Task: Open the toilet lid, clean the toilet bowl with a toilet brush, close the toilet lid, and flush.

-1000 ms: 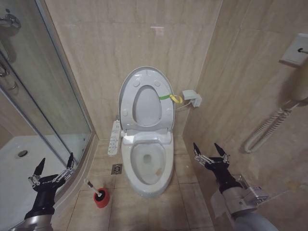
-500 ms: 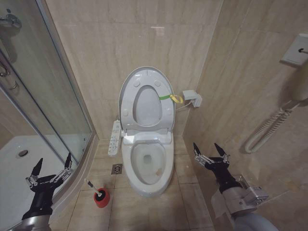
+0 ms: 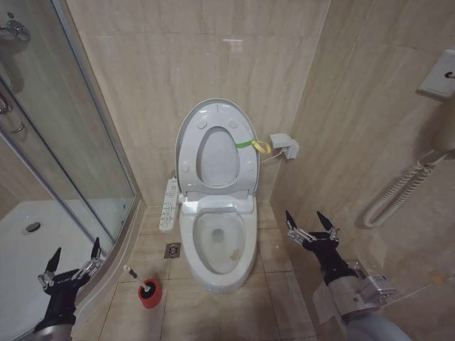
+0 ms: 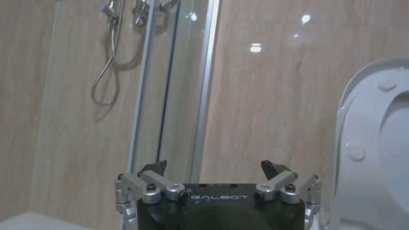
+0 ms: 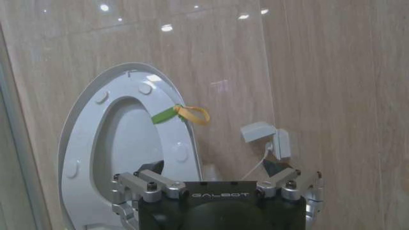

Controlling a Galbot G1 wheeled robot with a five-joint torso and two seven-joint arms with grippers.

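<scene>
The toilet lid [image 3: 217,156] stands raised against the back wall, with the seat ring [image 3: 188,162] up in front of it. Below lies the open toilet bowl [image 3: 216,240]. The toilet brush [image 3: 135,275] leans in its red cup [image 3: 149,297] on the floor left of the bowl. My left gripper [image 3: 76,247] hangs open low at the left, beside the shower edge and left of the brush. My right gripper [image 3: 303,214] is open to the right of the bowl. The left gripper [image 4: 214,166] faces the shower glass; the right gripper [image 5: 211,167] faces the raised lid [image 5: 124,139].
A glass shower door [image 3: 78,142] and raised tray [image 3: 43,227] bound the left side. A white button panel [image 3: 169,202] sits left of the bowl, a floor drain [image 3: 173,249] beside it. A wall box [image 3: 284,145], a green-yellow strap [image 3: 252,145] and a hose [image 3: 398,188] are on the right.
My left gripper has dropped lower and drawn back toward the bottom left corner. The right gripper, the lid and the brush have stayed put.
</scene>
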